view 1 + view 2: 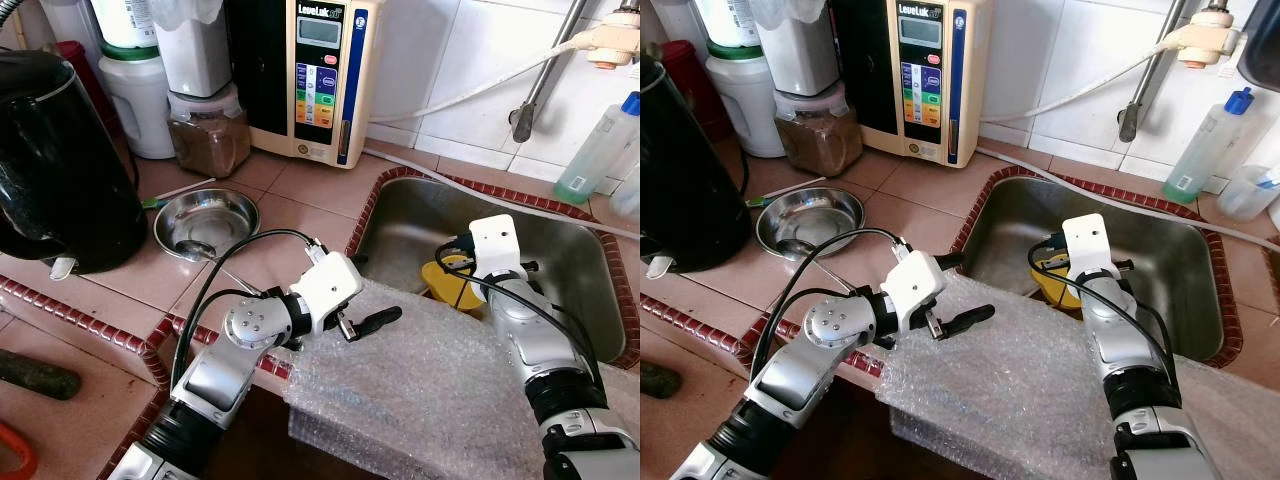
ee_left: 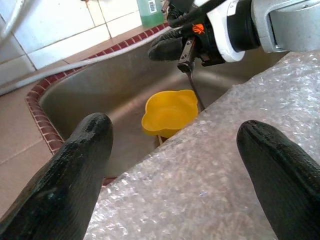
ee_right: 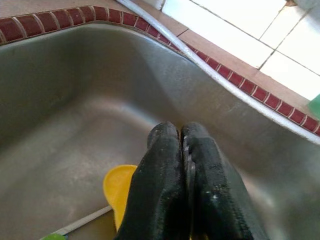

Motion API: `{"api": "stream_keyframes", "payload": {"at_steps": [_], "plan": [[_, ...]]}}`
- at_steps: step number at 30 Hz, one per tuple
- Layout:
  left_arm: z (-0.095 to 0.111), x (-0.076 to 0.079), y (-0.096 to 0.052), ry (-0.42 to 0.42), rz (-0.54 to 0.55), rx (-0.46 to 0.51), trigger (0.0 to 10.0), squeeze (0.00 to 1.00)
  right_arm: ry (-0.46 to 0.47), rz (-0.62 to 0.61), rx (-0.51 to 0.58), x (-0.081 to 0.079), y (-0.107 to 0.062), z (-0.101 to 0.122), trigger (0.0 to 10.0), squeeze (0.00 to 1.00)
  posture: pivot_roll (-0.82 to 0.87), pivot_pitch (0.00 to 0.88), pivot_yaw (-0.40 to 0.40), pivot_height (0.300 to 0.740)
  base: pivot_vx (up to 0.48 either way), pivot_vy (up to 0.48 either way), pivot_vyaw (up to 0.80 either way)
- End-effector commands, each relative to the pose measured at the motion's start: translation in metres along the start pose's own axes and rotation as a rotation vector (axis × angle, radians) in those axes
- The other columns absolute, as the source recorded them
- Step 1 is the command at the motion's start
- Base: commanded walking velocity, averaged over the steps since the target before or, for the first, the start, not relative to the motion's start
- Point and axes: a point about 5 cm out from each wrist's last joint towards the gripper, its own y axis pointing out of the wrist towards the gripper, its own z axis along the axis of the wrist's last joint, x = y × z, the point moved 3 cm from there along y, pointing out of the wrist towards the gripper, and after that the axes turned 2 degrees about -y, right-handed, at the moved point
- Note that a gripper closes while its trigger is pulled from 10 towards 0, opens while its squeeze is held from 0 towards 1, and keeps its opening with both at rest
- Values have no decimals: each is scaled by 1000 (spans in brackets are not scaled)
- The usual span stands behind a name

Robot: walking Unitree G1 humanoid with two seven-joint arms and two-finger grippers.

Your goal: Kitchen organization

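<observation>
Yellow cup (image 2: 169,112) in sink (image 1: 560,250), seemingly just beneath closed right pincer (image 3: 186,142) holding a thin dark handle.

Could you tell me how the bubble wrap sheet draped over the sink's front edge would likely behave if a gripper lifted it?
The bubble wrap sags over the sink rim and counter edge, so it is probably floppy and would droop from a single grip. It looks thin and air-filled, so likely very light. Its glossy plastic surface may slip between the left gripper fingers.
</observation>
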Motion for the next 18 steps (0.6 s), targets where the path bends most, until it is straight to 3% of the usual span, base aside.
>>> {"api": "stream_keyframes", "payload": {"at_steps": [1,10,14,18], "plan": [[1,-3,2,13,9,-13,10000,1000,18,7,-32,1,-1,-9,10000,1000,-57,41,-21,740,0,0,0],[-1,2,3,19,8,-18,10000,1000,32,20,-29,-3,-1,-9,10000,1000,-55,41,-21,740,0,0,0],[-1,-12,1,32,115,-17,10000,1000,46,24,-11,-6,0,-5,10000,1000,-53,41,-21,740,0,0,0],[3,-33,-4,12,298,7,10000,1000,85,44,42,-9,-1,7,10000,1000,-52,42,-19,740,0,0,0]]}}
